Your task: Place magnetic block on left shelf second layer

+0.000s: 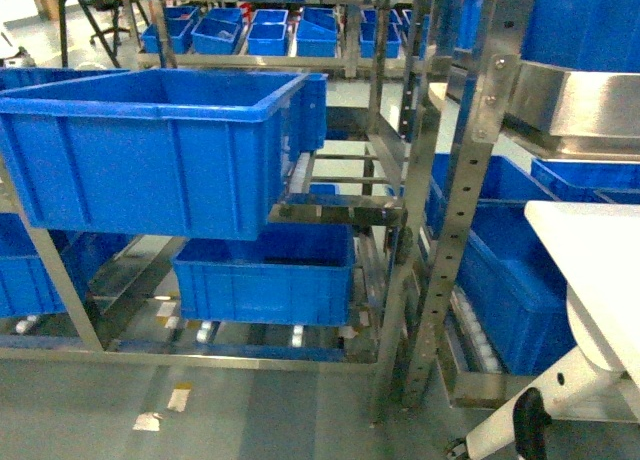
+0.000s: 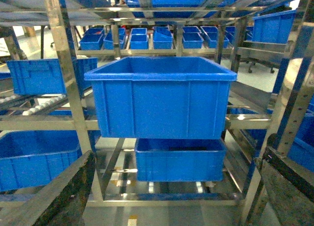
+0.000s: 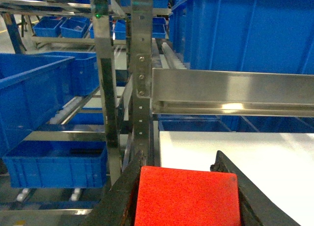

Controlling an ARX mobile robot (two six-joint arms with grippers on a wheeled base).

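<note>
Left gripper (image 2: 169,186): only its two dark fingers (image 2: 54,196) show, at the bottom corners of the left wrist view. They stand wide apart with nothing between them; their lower parts are cut off by the frame edge.
Left shelf (image 1: 400,215): a steel rack of posts and crossbars. In the head view its left part runs out of frame.
Large blue bin (image 1: 160,150): sits on an upper level of the left shelf and fills much of the head view, hiding the rails beneath it.
Lower blue bin (image 1: 265,275): on the level below, partly covered by the large one; small white rollers (image 1: 205,332) peek out under it.
White tabletop (image 1: 590,250): at the right edge of the head view, cut off on the right.
Magnetic block (image 3: 186,196): red, seen only in the right wrist view. Its lower part runs off the bottom of the frame.
Right gripper (image 3: 189,206): closed on the magnetic block, one dark finger (image 3: 122,196) pressed against each side. The block sits in front of the white tabletop, to the right of a steel post (image 3: 142,73).
Head view: neither the block nor either gripper can be made out there.
</note>
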